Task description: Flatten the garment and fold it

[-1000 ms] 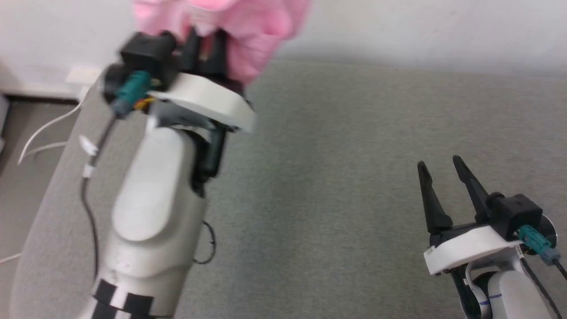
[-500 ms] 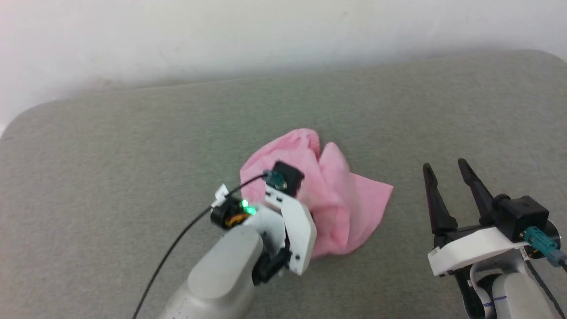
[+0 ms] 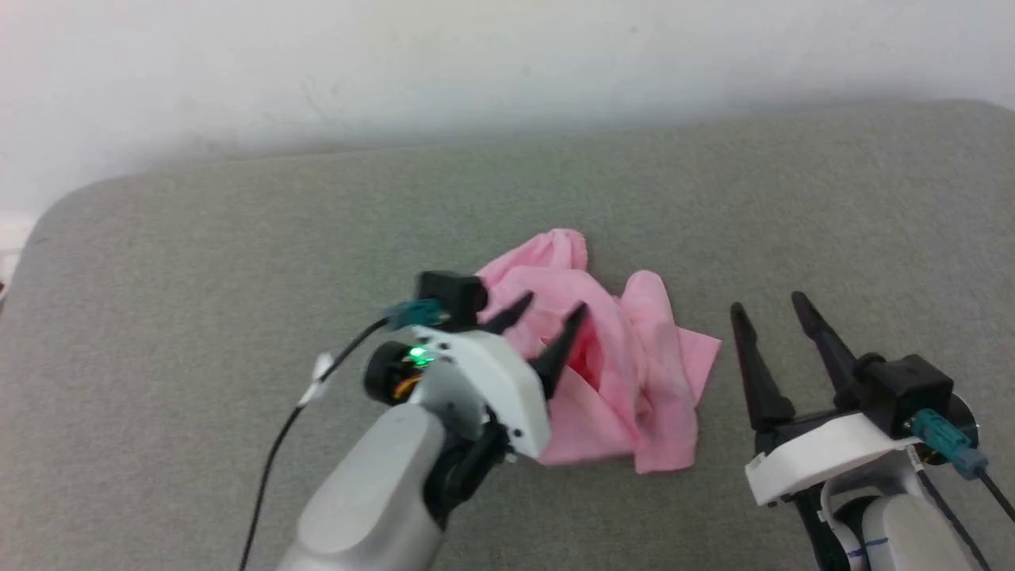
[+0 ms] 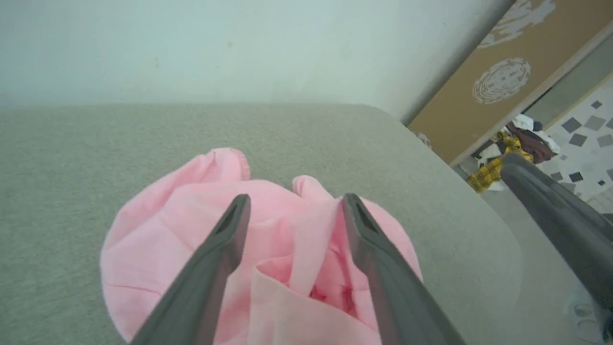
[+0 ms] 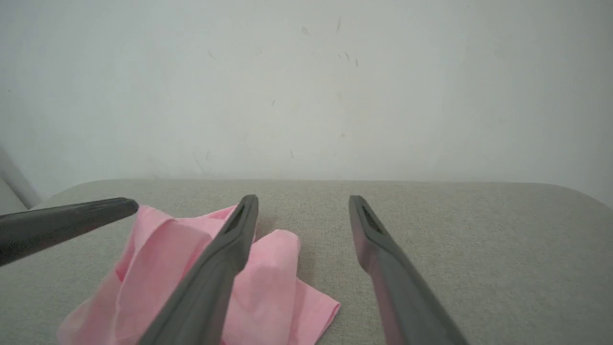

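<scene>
1. Head view: the garment lies in a crumpled pink heap near the middle of the grey fabric-covered desk, with one flat corner poking out to the right.
2. The left end effector sits over the heap's left half, its two dark fingers pointing up and to the right across the cloth.
3. Its fingers stand apart and nothing is clamped between them.
4. In the left wrist view the garment spreads under and past both fingers, and a raised fold of pink cloth stands in the gap between them.
5. The fingertips look very close to the folds; whether they actually touch the cloth is hard to judge from these angles.
6. The right end effector rests over bare desk just to the right of the garment's right corner, apart from the cloth.
7. Its fingers are also spread wide and hold nothing.
8. In the right wrist view the heap lies to the left, partly behind the left-hand finger, while the gap between the fingers frames pink cloth at the lower left and bare grey fabric beside it.
9. A dark finger of the left end effector reaches in from that view's left edge, above the pink heap.
10. A pale wall stands behind the desk's far edge.
</scene>
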Robot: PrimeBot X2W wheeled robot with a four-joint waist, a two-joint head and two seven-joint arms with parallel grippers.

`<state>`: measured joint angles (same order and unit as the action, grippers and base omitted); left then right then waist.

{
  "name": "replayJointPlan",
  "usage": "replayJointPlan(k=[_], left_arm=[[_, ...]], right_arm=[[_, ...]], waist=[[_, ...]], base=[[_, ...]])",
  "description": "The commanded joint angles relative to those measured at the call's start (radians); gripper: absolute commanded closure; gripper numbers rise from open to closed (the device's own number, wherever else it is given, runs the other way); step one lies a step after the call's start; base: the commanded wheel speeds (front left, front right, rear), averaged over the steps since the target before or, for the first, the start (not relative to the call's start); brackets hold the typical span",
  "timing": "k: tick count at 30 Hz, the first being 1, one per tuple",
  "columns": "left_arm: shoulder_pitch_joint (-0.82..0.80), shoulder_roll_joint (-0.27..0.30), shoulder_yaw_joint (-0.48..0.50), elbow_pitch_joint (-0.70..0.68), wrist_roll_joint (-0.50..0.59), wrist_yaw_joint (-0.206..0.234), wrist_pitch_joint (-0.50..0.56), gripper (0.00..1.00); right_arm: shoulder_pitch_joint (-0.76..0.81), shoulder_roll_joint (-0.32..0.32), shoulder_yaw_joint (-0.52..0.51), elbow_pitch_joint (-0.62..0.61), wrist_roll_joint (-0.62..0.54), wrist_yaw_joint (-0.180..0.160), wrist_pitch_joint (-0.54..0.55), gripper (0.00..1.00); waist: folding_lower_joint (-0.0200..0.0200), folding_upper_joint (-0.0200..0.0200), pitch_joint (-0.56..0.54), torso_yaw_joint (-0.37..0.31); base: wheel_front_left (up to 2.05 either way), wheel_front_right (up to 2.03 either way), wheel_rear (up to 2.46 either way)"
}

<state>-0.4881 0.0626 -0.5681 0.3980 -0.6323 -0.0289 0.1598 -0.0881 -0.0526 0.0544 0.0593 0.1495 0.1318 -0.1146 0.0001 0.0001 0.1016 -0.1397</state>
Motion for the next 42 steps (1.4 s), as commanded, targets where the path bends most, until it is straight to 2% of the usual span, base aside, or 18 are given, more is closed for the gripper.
replayJointPlan(k=[1,4,10,14,19,20,21,22,25,29,34,37,40,41,42], left_arm=[[0.045,0.024,0.025,-0.04,0.006,0.019,-0.053,0.0],[0.123,0.075,0.06,-0.137,0.036,0.054,-0.157,0.0],[0.275,0.14,0.186,-0.261,0.083,0.166,-0.378,0.0],[0.349,0.133,0.275,-0.311,0.109,0.203,-0.418,0.0],[0.411,0.08,0.39,-0.393,0.2,0.195,-0.421,0.0],[0.421,0.067,0.405,-0.397,0.21,0.187,-0.421,0.0],[0.429,0.058,0.418,-0.398,0.222,0.179,-0.421,0.0],[0.433,0.05,0.429,-0.399,0.235,0.172,-0.421,0.0],[0.437,0.034,0.448,-0.398,0.251,0.155,-0.421,0.0],[0.438,0.012,0.479,-0.393,0.272,0.13,-0.421,0.0],[0.432,-0.002,0.5,-0.385,0.288,0.109,-0.421,0.0],[0.425,-0.007,0.507,-0.374,0.293,0.098,-0.421,0.0],[0.421,-0.009,0.505,-0.362,0.297,0.09,-0.422,0.0],[0.42,-0.01,0.503,-0.359,0.299,0.089,-0.422,0.0],[0.42,-0.01,0.502,-0.358,0.299,0.088,-0.422,0.0]], right_arm=[[0.014,0.002,0.012,-0.014,-0.003,-0.001,0.007,0.0],[0.02,0.002,0.039,-0.042,-0.009,-0.001,0.027,0.0],[0.031,0.002,0.138,-0.071,-0.022,-0.001,0.118,0.0],[0.044,-0.007,0.201,-0.055,-0.042,-0.001,0.257,0.0],[0.054,-0.033,0.228,-0.033,-0.078,-0.001,0.45,0.0],[0.054,-0.032,0.223,-0.034,-0.079,-0.001,0.475,0.37],[0.053,-0.03,0.216,-0.042,-0.08,-0.001,0.489,0.91],[0.049,-0.028,0.204,-0.053,-0.084,-0.001,0.49,1.0],[0.048,-0.02,0.163,-0.075,-0.085,-0.001,0.486,1.0],[0.05,-0.006,0.027,-0.131,-0.077,-0.001,0.458,1.0],[0.046,0.001,-0.28,-0.162,-0.037,-0.001,0.436,1.0],[0.036,0.002,-0.457,-0.099,-0.039,-0.001,0.447,1.0],[0.027,0.002,-0.564,-0.013,-0.05,-0.001,0.471,1.0],[0.027,0.002,-0.584,0.009,-0.053,-0.001,0.476,0.52],[0.025,0.002,-0.598,0.024,-0.052,-0.001,0.475,0.0]], waist=[[-0.0001,-0.0001,-0.036,0.041],[-0.0001,-0.0001,-0.044,0.065],[-0.0001,-0.0001,-0.034,0.105],[-0.0001,-0.0001,-0.023,0.13],[-0.0001,-0.0001,-0.005,0.158],[-0.0001,-0.0001,-0.003,0.161],[-0.0001,-0.0001,-0.001,0.164],[-0.0001,-0.0001,0.001,0.168],[-0.0001,-0.0001,0.005,0.172],[-0.0001,-0.0001,0.011,0.173],[-0.0001,-0.0001,0.016,0.167],[-0.0001,-0.0001,0.018,0.16],[-0.0001,-0.0001,0.017,0.154],[-0.0001,-0.0001,0.016,0.152],[-0.0001,-0.0001,0.015,0.15]], base=[[0.0,0.0,0.0],[0.0,0.0,0.0],[0.0,0.0,0.0],[0.0,0.0,0.0],[0.0,0.0,0.0],[0.0,0.0,0.0],[0.0,0.0,0.0],[0.0,0.0,0.0],[0.0,0.0,0.0],[0.0,0.0,0.0],[0.0,0.0,0.0],[0.0,0.0,0.0],[0.0,0.0,0.0],[0.0,0.0,0.0],[0.0,0.0,0.0]])
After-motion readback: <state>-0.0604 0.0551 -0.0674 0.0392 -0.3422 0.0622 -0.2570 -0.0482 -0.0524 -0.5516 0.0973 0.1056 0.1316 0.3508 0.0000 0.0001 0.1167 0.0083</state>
